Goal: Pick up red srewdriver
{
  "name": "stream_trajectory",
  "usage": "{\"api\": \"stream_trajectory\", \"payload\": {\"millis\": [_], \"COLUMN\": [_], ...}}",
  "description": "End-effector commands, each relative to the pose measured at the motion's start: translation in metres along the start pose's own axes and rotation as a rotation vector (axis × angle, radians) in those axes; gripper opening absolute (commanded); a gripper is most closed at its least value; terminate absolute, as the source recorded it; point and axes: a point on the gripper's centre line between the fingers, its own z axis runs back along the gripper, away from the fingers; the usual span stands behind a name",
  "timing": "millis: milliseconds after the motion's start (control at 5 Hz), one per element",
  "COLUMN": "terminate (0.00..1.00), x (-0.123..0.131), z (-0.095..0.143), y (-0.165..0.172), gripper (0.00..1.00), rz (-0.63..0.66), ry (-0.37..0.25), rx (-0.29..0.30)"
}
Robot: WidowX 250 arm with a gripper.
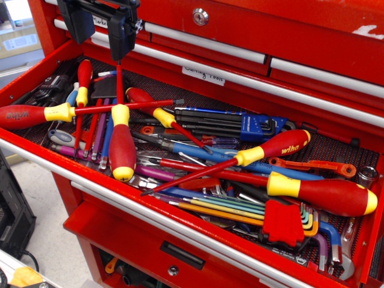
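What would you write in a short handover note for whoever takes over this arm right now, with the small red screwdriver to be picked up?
Hand: open, holding nothing, above the back left part of the open drawer.
Small red screwdriver: lying in the drawer's left end, handle towards the back, thin shaft crossing the long screwdriver lettered "wiha". The fat red screwdriver lies just to its right.
Done: the hand is above the drawer's left end; nothing is gripped.
Left: line up over the slim handle, lower, close, lift it out without dragging its neighbours.
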Motion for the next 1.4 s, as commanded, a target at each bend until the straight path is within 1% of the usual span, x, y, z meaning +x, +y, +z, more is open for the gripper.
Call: {"api": "stream_trajectory", "payload": {"millis": [0, 200, 400, 600, 800, 1000, 1200], "terminate": [0.0, 0.0, 0.0, 0.0, 0.0, 0.0, 0.0], "x": [0.0, 0.009, 0.019, 0.029, 0.04, 0.045, 0.05], "z": [0.0, -0.001, -0.013, -0.027, -0.049, -0.067, -0.086], "y": [0.0, 0.027, 0.051, 0.072, 0.088, 0.105, 0.113], "gripper": [1.0, 1.0, 1.0, 1.0, 1.0, 1.0, 1.0], "rz": [0.0, 0.18, 0.347, 0.442, 0.542, 0.557, 0.516], "ry": [0.0, 0.0, -0.03, -0.048, -0.074, -0.126, -0.171], "rx": [0.0, 0.095, 0.155, 0.155, 0.169, 0.157, 0.142]}}
